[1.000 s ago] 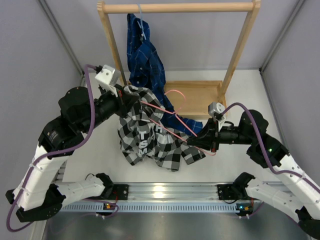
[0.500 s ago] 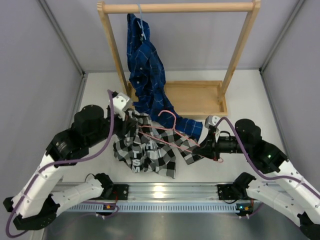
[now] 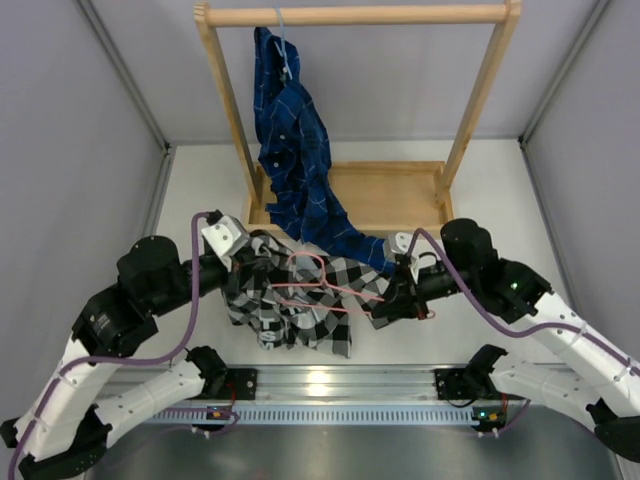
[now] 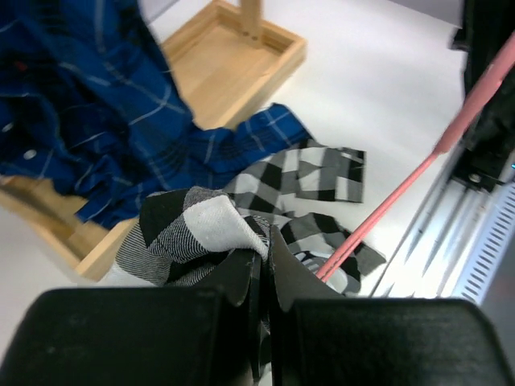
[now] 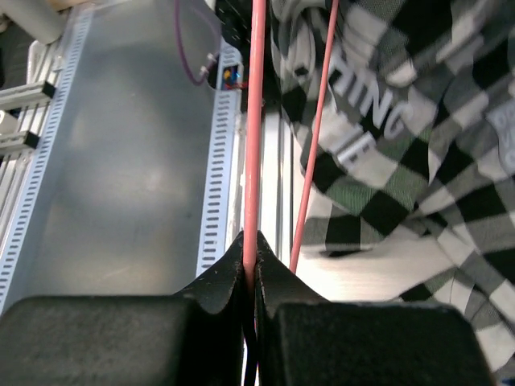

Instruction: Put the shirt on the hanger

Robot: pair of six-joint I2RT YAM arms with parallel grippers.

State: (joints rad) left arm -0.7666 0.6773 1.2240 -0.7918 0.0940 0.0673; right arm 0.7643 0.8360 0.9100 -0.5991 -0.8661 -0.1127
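The left end effector is pinched shut on a bunched fold of the shirt, with checked cloth bulging out just past its tips. The right end effector is clamped tight on one thin bar of the hanger, and a second pink bar runs close beside the first.

From above, the two end effectors face each other across the near half of the table, the left one on the left. The hanger's long side lies roughly left to right between them, reaching from the right end effector towards the left one, with its hook curling up over the middle of the cloth. The shirt sits crumpled under and around the wire, closer to the left arm. I cannot tell whether any bar has actually passed inside the shirt, and that looks like what the next move depends on.

The shirt has white block lettering. In the right wrist view I can make out what looks like "ING", with more letters below that I cannot read.

Further back, a blue shirt hangs from the wooden rack and trails onto its base.
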